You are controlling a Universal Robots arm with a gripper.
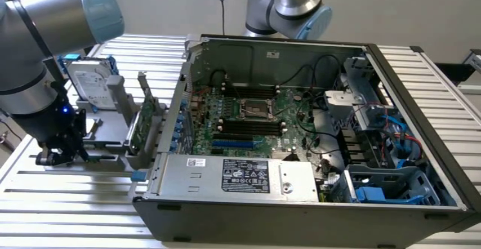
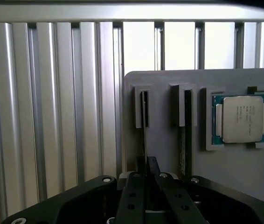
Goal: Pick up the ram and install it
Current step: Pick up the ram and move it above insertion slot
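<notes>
The ram stands on edge in one slot of a grey holder, seen end-on as a thin dark strip. My gripper is down over its near end, its two black fingers pinched together on the stick. In the exterior view the gripper sits low at the same grey holder, on the exterior view's left of the open computer case. The motherboard's black memory slots lie inside the case.
A second thin stick stands in the neighbouring slot, and a silver processor lies in a recess beside it. A green expansion card and a hard drive stand upright by the holder. Another arm rises behind the case.
</notes>
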